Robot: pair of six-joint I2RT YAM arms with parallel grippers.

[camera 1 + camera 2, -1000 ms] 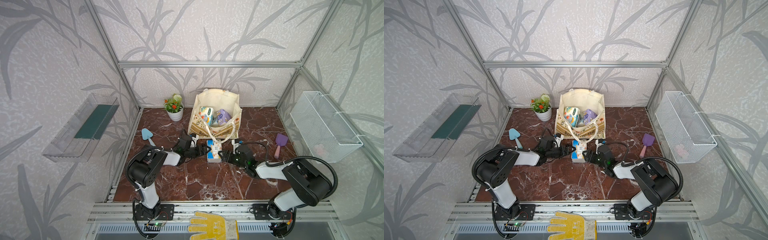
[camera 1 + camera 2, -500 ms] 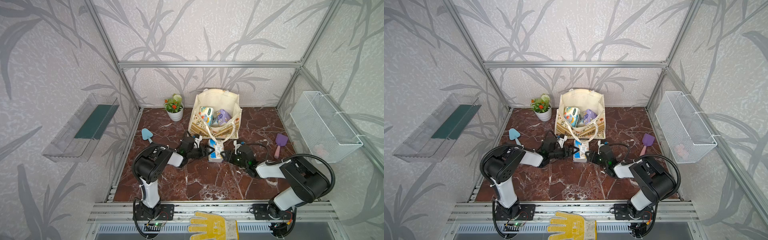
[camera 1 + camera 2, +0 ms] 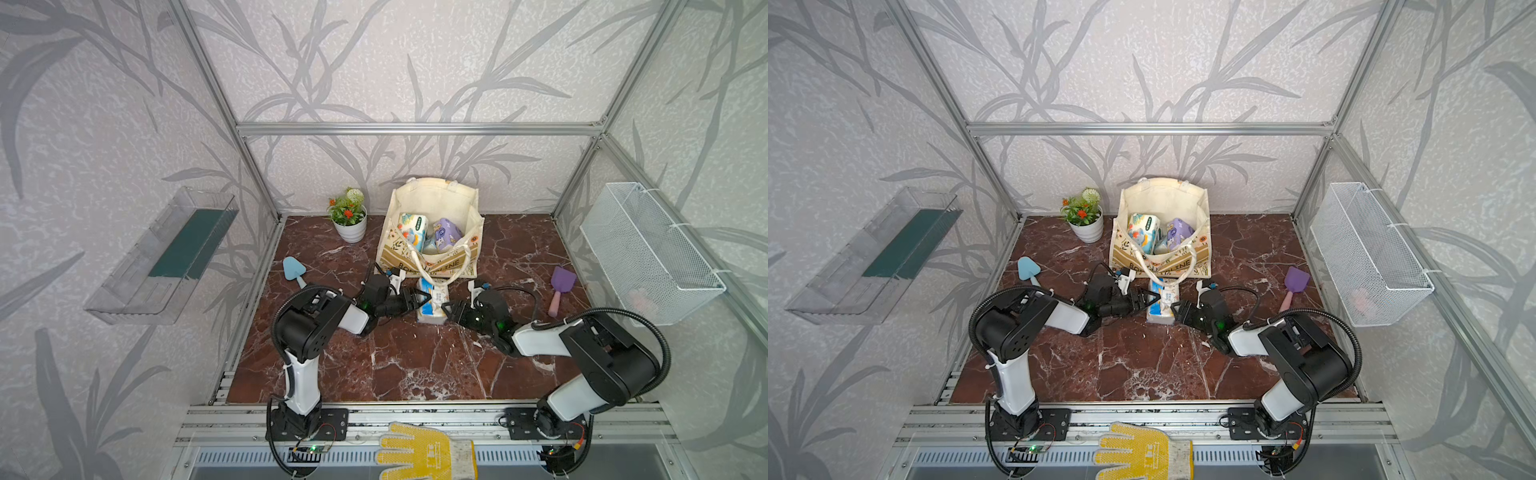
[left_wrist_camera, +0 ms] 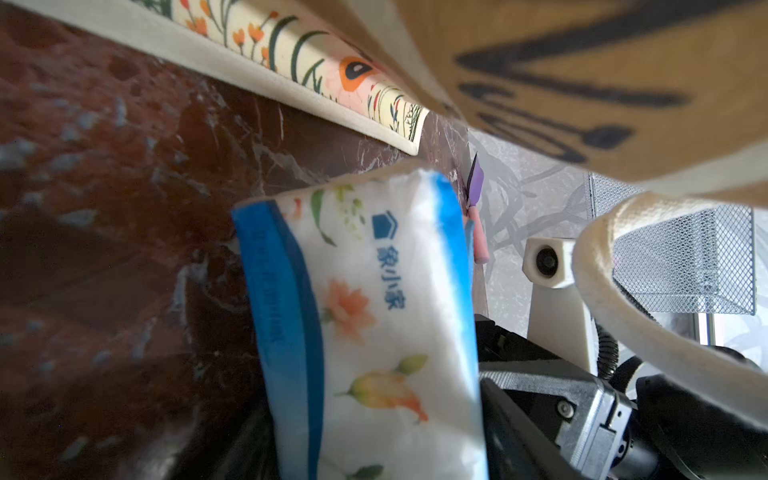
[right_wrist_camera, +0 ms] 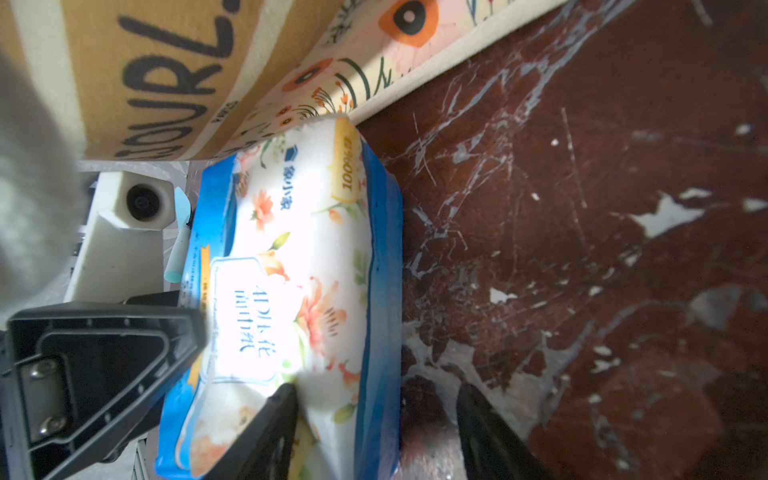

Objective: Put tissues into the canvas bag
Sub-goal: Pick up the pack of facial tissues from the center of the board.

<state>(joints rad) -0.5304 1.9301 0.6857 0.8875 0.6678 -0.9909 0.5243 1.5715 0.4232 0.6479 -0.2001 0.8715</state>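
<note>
A blue-white tissues pack (image 3: pixel 433 302) (image 3: pixel 1163 305) lies on the marble floor just in front of the canvas bag (image 3: pixel 434 201) (image 3: pixel 1165 199), under its hanging handle. My left gripper (image 3: pixel 419 300) (image 4: pixel 374 424) straddles the pack's left side, jaws wide; one finger (image 4: pixel 511 432) lies against the pack, the other is too dark to judge. My right gripper (image 3: pixel 448 309) (image 5: pixel 376 392) is open at the pack's right side: one fingertip (image 5: pixel 286 399) presses its flowered top, the other stands apart on the floor. An elephant pack (image 3: pixel 411 232) and a purple pack (image 3: pixel 446 235) sit inside the bag.
A potted plant (image 3: pixel 351 216) stands left of the bag. A blue toy shovel (image 3: pixel 295 270) lies at the left, a purple one (image 3: pixel 561 286) at the right. A wire basket (image 3: pixel 648 253) and a clear tray (image 3: pixel 166 253) hang on the side walls.
My left gripper has slid right onto the pack and narrowed its jaws. My right gripper has narrowed too and barely shifted. The pack has hardly moved.
</note>
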